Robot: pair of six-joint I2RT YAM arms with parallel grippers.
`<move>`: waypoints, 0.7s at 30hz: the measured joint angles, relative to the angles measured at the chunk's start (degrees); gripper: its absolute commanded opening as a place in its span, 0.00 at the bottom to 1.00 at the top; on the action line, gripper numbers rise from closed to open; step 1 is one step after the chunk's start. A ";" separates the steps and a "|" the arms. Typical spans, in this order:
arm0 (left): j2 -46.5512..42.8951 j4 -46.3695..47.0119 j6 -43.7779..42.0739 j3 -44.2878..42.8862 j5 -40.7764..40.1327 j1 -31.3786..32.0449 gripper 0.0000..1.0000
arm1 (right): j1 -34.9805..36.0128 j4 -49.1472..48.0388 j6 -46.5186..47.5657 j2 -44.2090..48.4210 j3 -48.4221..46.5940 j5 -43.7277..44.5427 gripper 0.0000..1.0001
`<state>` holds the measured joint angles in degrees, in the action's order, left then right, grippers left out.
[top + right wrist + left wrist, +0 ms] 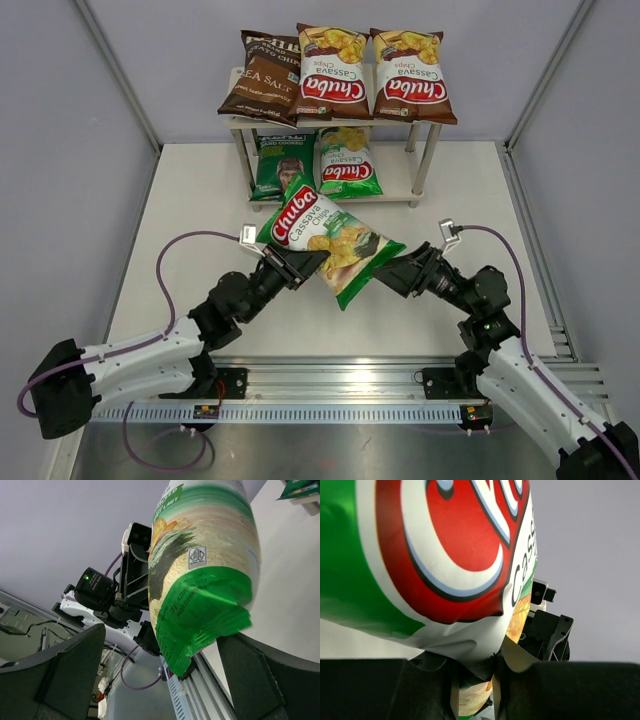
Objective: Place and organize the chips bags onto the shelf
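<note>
A green Chuba Cassava chips bag (325,238) hangs tilted above the table in front of the shelf (398,172). My left gripper (300,265) is shut on its lower left edge; the left wrist view shows the bag (445,555) pinched between the fingers of the gripper (472,680). My right gripper (395,272) stands open at the bag's right end. In the right wrist view the bag's green sealed end (200,605) sits between the spread fingers of the gripper (165,675), unclamped. The other chips bags rest on the shelf.
The top tier holds a brown Kettle bag (262,88) and two brown-red Chuba bags (333,72) (410,75). On the lower tier stand a dark green bag with a man's face (282,165) and a green Chuba bag (347,163), with bare board to their right.
</note>
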<state>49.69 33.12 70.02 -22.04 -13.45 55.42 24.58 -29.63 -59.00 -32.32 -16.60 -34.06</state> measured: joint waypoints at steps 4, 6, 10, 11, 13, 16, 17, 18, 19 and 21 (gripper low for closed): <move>2.32 2.01 0.20 -0.11 -0.17 0.20 0.10 | 5.60 -1.44 2.84 -4.52 -1.09 3.82 0.98; 3.26 2.75 0.15 -0.11 -0.85 0.15 0.09 | 7.89 -2.01 4.44 -6.75 -1.40 7.06 0.97; 4.28 3.50 0.09 -0.11 -2.36 0.13 0.09 | 10.01 -2.32 5.75 -9.55 -1.64 12.66 0.95; 4.31 3.50 0.09 -0.11 -2.56 0.13 0.09 | 10.29 -2.23 5.90 -9.90 -1.70 13.97 0.95; 4.13 3.50 0.09 -0.11 -3.02 0.13 0.09 | 10.71 -1.84 6.16 -10.08 -1.81 16.02 0.96; 2.80 3.10 0.13 -0.09 -2.89 0.37 0.09 | 11.28 -0.50 6.82 -9.94 -2.25 18.12 0.97; 1.75 2.84 0.20 -0.09 -2.08 0.87 0.09 | 11.41 -0.52 6.99 -9.81 -2.25 18.51 0.98; 0.83 2.47 0.09 -0.09 -1.99 1.36 0.10 | 11.50 -0.63 6.95 -9.73 -2.25 18.45 0.99; 0.09 2.32 0.00 -0.07 -1.90 1.40 0.09 | 11.67 -1.20 6.97 -9.64 -2.25 18.29 0.99; -0.52 2.36 0.00 -0.07 -1.38 1.42 0.09 | 11.89 -2.69 6.95 -9.94 -2.25 17.70 0.99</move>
<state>49.17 35.48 70.02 -22.11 -14.83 56.84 36.47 -32.32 -52.05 -42.26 -18.85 -16.36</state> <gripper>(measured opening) 0.246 0.986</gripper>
